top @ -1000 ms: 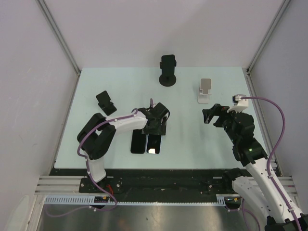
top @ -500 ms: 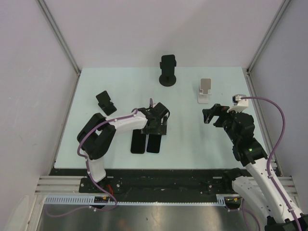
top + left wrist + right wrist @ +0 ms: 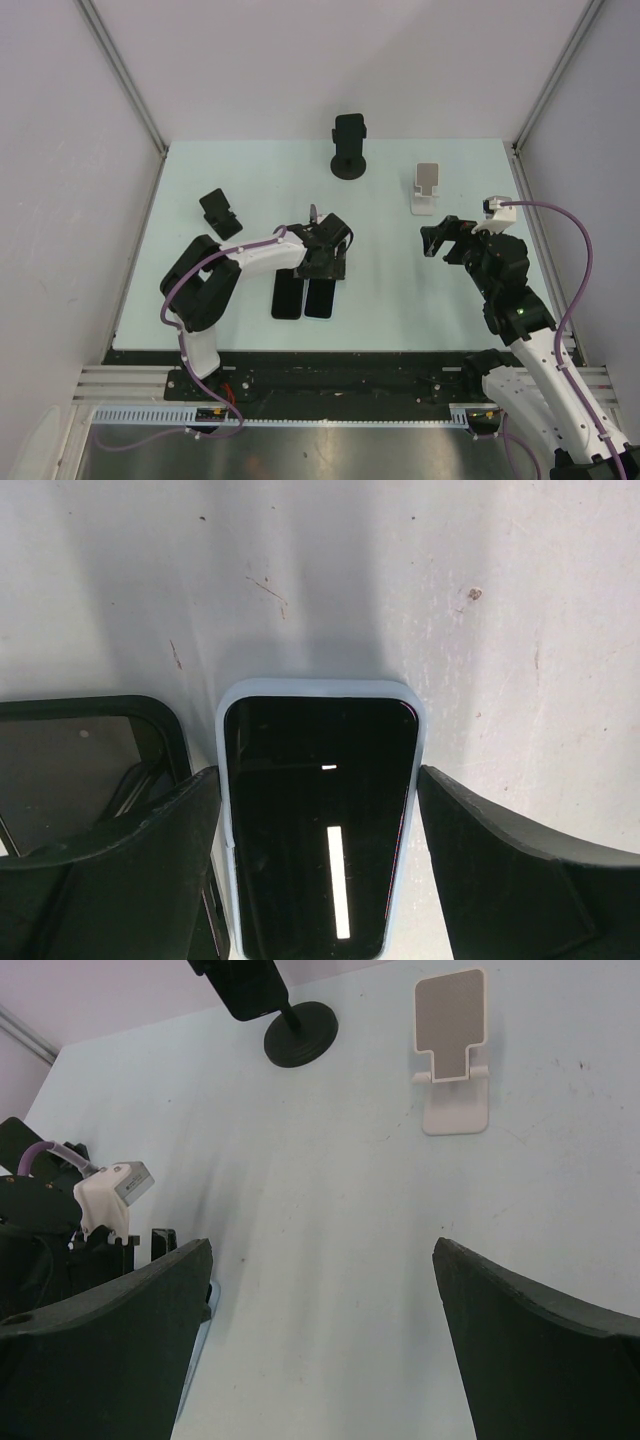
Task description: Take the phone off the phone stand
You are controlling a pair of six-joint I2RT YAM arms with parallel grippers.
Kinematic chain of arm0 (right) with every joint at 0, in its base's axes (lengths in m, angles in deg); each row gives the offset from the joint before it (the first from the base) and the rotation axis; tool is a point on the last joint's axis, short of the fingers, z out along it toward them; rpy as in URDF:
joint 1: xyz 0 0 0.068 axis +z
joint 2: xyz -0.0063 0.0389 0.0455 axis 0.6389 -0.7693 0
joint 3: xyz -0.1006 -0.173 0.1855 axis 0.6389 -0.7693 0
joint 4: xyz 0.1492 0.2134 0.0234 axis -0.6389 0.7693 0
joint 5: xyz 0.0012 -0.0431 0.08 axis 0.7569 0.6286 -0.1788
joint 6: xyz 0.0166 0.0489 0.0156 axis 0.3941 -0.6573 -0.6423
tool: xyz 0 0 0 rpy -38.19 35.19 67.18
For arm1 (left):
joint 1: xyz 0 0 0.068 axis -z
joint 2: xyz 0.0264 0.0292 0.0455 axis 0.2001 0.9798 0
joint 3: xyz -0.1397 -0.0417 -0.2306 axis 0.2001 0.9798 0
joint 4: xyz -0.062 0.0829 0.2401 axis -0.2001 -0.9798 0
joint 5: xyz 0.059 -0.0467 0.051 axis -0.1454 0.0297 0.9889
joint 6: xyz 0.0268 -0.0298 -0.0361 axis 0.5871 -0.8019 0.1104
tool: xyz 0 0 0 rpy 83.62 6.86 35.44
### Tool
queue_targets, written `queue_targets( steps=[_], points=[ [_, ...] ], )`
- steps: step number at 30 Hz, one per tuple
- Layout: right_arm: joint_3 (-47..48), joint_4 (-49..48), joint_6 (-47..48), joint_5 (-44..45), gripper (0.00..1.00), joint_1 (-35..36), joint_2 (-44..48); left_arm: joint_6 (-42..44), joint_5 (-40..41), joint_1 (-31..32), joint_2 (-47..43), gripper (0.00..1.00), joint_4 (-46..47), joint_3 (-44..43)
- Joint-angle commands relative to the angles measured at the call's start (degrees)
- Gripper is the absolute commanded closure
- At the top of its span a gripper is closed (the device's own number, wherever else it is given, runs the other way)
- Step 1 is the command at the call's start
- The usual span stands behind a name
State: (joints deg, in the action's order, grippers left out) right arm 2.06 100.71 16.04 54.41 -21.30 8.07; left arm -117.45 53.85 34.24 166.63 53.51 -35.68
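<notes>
A phone in a light blue case (image 3: 318,820) lies flat on the table, screen up; it also shows in the top view (image 3: 320,297). My left gripper (image 3: 318,772) is open, a finger on each side of the phone's far end; it shows in the top view (image 3: 324,266) just above the phone. A second dark phone (image 3: 287,295) lies beside it on the left (image 3: 90,770). My right gripper (image 3: 322,1245) is open and empty over bare table at the right (image 3: 432,243). An empty white phone stand (image 3: 428,188) stands at the back right (image 3: 453,1050).
A black stand on a round base (image 3: 349,150) stands at the back centre (image 3: 300,1032); I cannot tell whether its dark top holds a phone. A small black stand (image 3: 218,212) sits at the left. White walls enclose the table on three sides.
The bright glint on the blue-cased phone's screen in the top view is gone. The left gripper has barely shifted. The right arm has not moved.
</notes>
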Motion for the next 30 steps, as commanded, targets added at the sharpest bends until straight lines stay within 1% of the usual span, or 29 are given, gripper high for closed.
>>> queue_targets(
  steps=[1,7,15,19,24,26,27,30],
  points=[
    [-0.3,-1.0,0.5,0.3,0.02,-0.1,0.3,-2.9,3.0,0.2,-2.2,0.18,0.5,-0.2],
    [-0.3,-1.0,0.5,0.4,0.02,0.0,0.3,-4.7,5.2,0.2,-3.3,0.23,0.5,0.5],
    [-0.3,-1.0,0.6,0.2,0.02,-0.2,0.2,-5.3,5.4,0.2,-3.2,0.23,0.5,0.5],
    [-0.3,-1.0,0.5,0.0,0.02,0.0,0.2,-5.5,4.9,0.2,-3.3,0.18,0.7,0.5],
    [-0.3,-1.0,0.5,-0.1,0.02,-0.1,0.2,-5.5,4.7,0.2,-3.9,0.15,0.5,0.6],
    [-0.3,-1.0,0.5,-0.1,0.02,0.0,0.2,-5.5,4.5,0.3,-4.0,0.12,0.5,0.8],
    [-0.3,-1.0,0.5,-0.1,0.02,-0.1,0.2,-5.6,4.5,0.3,-4.2,0.09,0.5,0.8],
    [-0.3,-1.0,0.5,0.0,0.02,-0.1,0.3,-5.7,4.7,0.4,-5.0,0.08,0.5,1.0]
  ],
)
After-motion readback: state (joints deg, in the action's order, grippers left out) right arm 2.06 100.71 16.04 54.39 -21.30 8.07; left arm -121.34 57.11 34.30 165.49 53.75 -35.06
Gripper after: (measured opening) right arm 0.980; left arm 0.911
